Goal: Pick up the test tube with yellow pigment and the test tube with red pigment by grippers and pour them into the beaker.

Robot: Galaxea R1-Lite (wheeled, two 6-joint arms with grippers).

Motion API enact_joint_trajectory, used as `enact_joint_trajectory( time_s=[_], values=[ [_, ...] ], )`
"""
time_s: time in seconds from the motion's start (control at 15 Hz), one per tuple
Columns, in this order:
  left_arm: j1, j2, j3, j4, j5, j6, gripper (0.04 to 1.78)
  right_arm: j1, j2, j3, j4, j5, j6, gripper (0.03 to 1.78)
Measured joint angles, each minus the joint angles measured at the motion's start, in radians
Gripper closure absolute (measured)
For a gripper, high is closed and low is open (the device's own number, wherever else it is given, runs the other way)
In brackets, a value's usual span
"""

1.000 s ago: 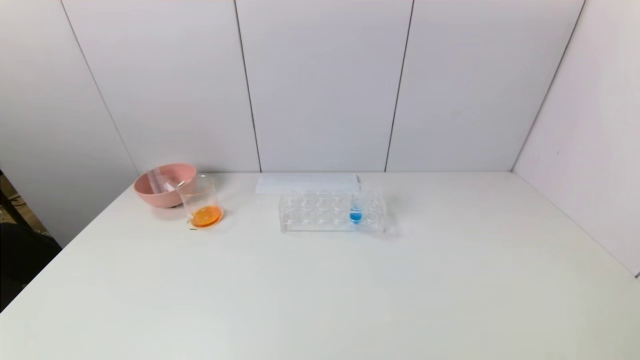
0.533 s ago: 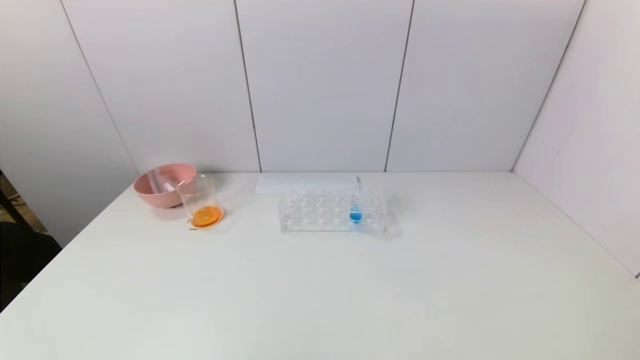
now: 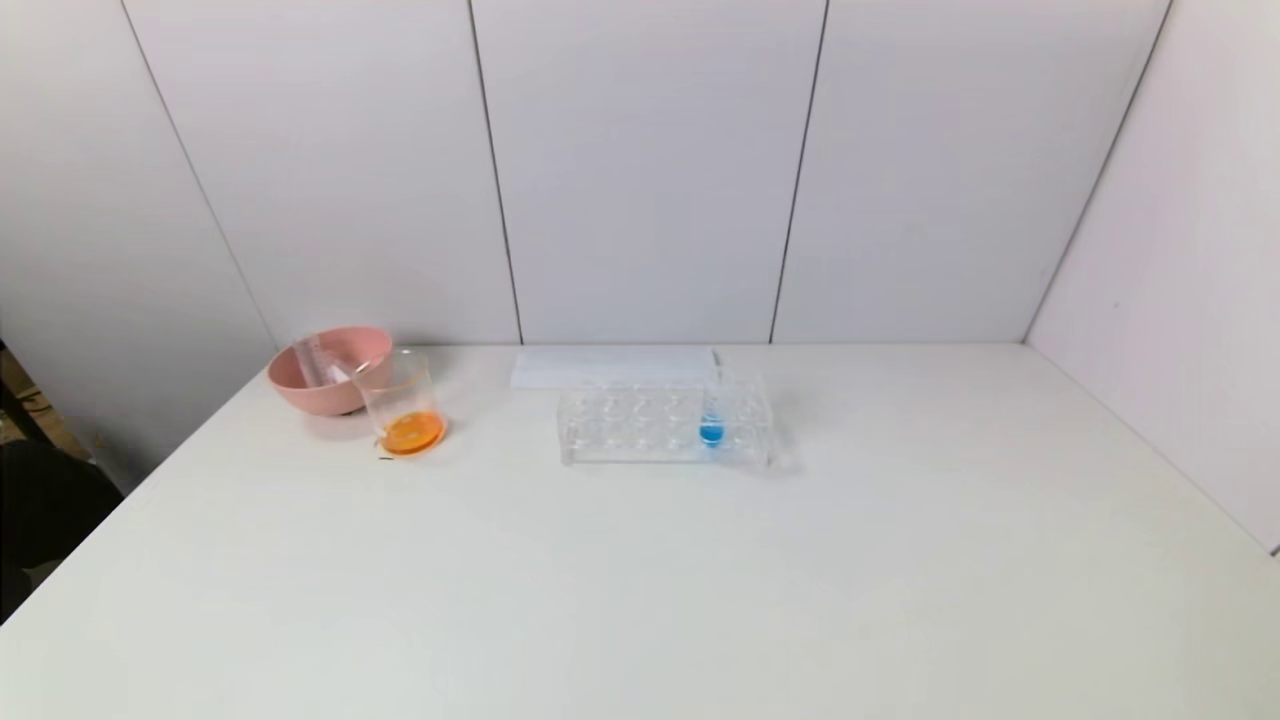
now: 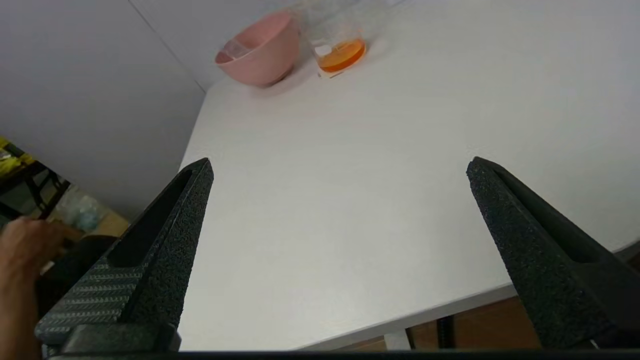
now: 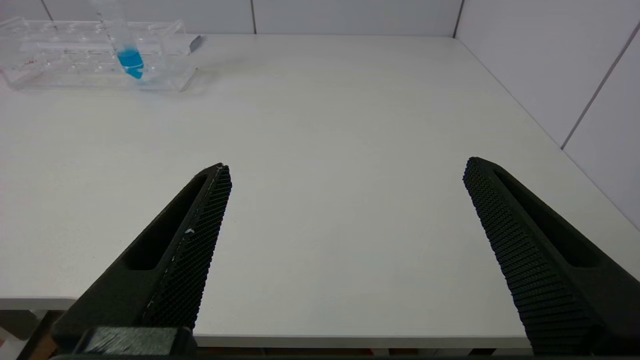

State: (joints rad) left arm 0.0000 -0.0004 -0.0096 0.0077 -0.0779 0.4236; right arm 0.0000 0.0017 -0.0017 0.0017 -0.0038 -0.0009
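Observation:
The beaker (image 3: pixel 405 405) stands at the far left of the table with orange liquid in its bottom; it also shows in the left wrist view (image 4: pixel 341 50). No tube with yellow or red liquid is in view. Clear, empty-looking tubes (image 3: pixel 318 362) lie in the pink bowl (image 3: pixel 300 385). Neither gripper shows in the head view. My left gripper (image 4: pixel 340 162) is open and empty over the table's near left edge. My right gripper (image 5: pixel 346 164) is open and empty over the near right edge.
A clear tube rack (image 3: pixel 620 430) at mid-table holds one blue-liquid tube (image 3: pixel 711 428), also in the right wrist view (image 5: pixel 130 60). A flat white sheet (image 3: pixel 610 365) lies behind the rack. A person's hand (image 4: pixel 20 250) shows beyond the table's left edge.

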Motion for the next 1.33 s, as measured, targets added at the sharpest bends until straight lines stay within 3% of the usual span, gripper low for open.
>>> enact_joint_trajectory(
  time_s=[0.27,0.6,1.33],
  values=[
    [0.002,0.000,-0.010,0.003,-0.004,0.071,0.04,0.000,0.000,0.000,0.000,0.000,0.000,0.11],
    [0.002,0.000,-0.020,0.038,-0.005,-0.189,0.04,0.000,0.000,0.000,0.000,0.000,0.000,0.11],
    [0.003,0.000,-0.015,0.037,-0.005,-0.204,0.04,0.000,0.000,0.000,0.000,0.000,0.000,0.11]
  ],
)
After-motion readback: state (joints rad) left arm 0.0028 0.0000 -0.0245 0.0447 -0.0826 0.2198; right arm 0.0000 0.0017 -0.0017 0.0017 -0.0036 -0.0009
